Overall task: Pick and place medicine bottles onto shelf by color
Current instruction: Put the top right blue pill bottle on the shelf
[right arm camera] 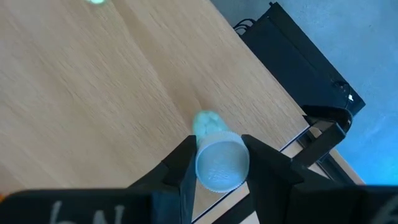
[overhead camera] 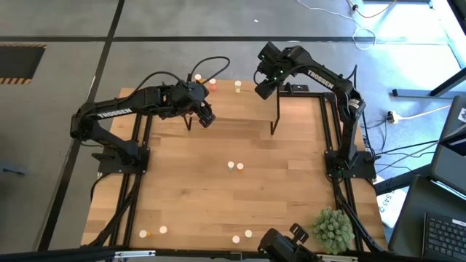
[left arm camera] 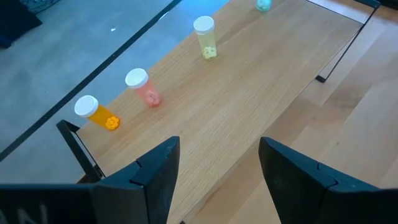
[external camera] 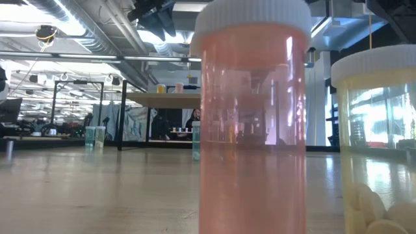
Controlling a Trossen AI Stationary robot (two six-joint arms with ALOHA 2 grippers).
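The right end effector [right arm camera: 214, 163] is hanging over the far right end of the small light-wood shelf on thin black legs [overhead camera: 298, 109], and its two dark fingers are clamped on a pale green, white-capped medicine bottle [right arm camera: 217, 163]. In the right wrist view the bottle is pointing base-down toward the shelf board, close to the corner.

The left end effector [left arm camera: 214, 168] is waiting over the shelf's left part with its fingers standing apart and nothing between them. Beyond it, along the shelf's far edge, an orange bottle [left arm camera: 96, 113], a red-pink bottle [left arm camera: 143, 87] and a pale yellow bottle [left arm camera: 205, 37] are standing in a row, well apart from one another, with the held green bottle [left arm camera: 263, 5] farther along.

The step in hand looks to be setting the green bottle down. To do it well, the right arm should be lowering it upright until the base is meeting the board, keeping it inside the edge and clear of the pale yellow one already there, and only then letting the fingers part.

More bottles are waiting on the wooden counter [overhead camera: 218, 196], a pair near its middle [overhead camera: 234, 167] and others along the near edge.
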